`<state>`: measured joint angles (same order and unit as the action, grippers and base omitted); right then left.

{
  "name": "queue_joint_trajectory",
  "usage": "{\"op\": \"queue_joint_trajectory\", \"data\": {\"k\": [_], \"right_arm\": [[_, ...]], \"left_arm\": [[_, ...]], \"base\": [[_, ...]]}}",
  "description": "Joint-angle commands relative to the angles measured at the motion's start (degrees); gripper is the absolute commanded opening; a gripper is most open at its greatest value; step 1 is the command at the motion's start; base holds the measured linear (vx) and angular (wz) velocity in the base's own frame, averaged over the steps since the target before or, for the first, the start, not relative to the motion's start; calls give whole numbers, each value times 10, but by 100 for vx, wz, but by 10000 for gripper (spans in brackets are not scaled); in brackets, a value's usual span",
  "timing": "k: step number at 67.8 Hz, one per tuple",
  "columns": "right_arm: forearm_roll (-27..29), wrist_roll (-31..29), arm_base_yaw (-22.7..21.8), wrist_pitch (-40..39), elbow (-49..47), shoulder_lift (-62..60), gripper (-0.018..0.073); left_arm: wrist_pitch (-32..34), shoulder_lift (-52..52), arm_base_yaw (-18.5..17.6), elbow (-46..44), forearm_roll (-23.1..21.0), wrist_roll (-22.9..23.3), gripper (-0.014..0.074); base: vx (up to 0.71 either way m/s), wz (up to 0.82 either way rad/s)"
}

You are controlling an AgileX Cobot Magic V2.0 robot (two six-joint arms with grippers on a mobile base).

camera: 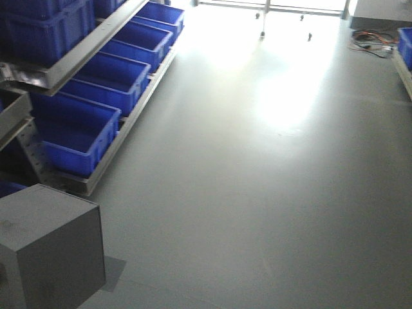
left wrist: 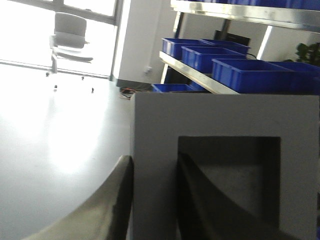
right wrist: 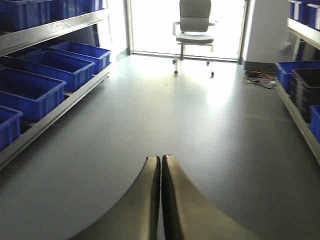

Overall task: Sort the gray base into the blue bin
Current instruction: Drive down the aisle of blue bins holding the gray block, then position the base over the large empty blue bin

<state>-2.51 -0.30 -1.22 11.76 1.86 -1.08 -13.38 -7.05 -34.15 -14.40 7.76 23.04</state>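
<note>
Front-facing view: one gray base (camera: pixel 55 248)

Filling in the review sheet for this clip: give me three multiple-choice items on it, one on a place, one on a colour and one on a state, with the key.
1. Where does the left pincer grip the gray base?
A. One finger in the recess, one on the outer side.
B. Both fingers in the recess.
C. Both fingers on the top edge.

2. What colour are most bins on the rack?
A. Red.
B. Blue.
C. Green.

3. How is the right pincer?
A. Open around the base.
B. Shut on a bin rim.
C. Shut, holding nothing.

Key: 1 A, the left wrist view shows the fingers astride one wall of the recess. 2 B, nearly every bin on the rack is bright blue. 3 C, its fingers meet over bare floor.
</note>
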Motion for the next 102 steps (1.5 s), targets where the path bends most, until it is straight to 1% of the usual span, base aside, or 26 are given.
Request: {"op": "queue_joint_trajectory", "data": {"k": [1, 46, 85, 102], "right_arm": [[-5, -4, -4, -45, 3, -4, -5], [-5, -4, -4, -45, 3, -4, -5], [-5, -4, -4, -46, 3, -4, -5], [-5, -4, -4, -47, 3, -4, -5]], "left_arm": [[62, -5, -3, -17, -4, 3, -7], [62, -5, -3, -17, -4, 3, -7], [62, -5, -3, -17, -4, 3, -7], [62, -5, -3, -17, -4, 3, -7]], "base": [[30, 83], [24, 88], [19, 73], [16, 58]]}}
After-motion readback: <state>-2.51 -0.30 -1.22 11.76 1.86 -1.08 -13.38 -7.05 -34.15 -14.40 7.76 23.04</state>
